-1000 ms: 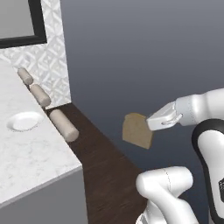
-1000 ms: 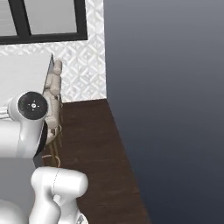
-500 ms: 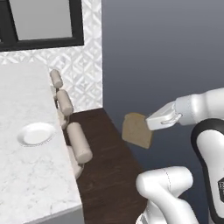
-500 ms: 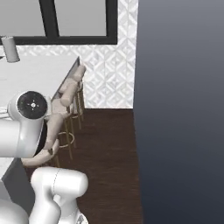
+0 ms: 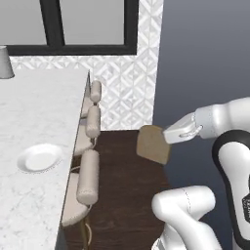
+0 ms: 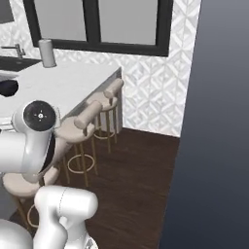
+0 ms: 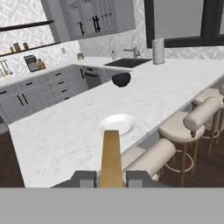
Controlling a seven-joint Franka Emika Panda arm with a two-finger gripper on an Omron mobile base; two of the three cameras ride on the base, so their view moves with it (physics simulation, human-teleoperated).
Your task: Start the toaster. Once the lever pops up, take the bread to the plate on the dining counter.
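My gripper [image 5: 169, 137] is shut on the bread [image 5: 153, 144], a tan slice held in the air over the dark floor, to the right of the stools. In the hand view the bread [image 7: 111, 156] stands edge-on between the two fingertips of the gripper [image 7: 111, 177]. The small white plate [image 7: 117, 124] lies just beyond it on the dining counter [image 7: 65, 135], close to the stool-side edge. From the left base view, the plate [image 5: 39, 157] sits on the dining counter [image 5: 44, 107] well left of the bread. A small grey box [image 7: 31, 62] on the far worktop is too small to tell if it is the toaster.
Three padded stools [image 5: 89, 176] line the counter edge between bread and plate. A dark bowl [image 7: 121, 79] and a grey cylinder [image 7: 158, 51] stand farther along the counter. Dark wooden floor [image 6: 141, 175] lies open to the right of the stools.
The whole picture has shifted, so the base has moved: the counter, plate and stools now sit nearer and more central. The bread stays held in the gripper, unchanged relative to the arm.
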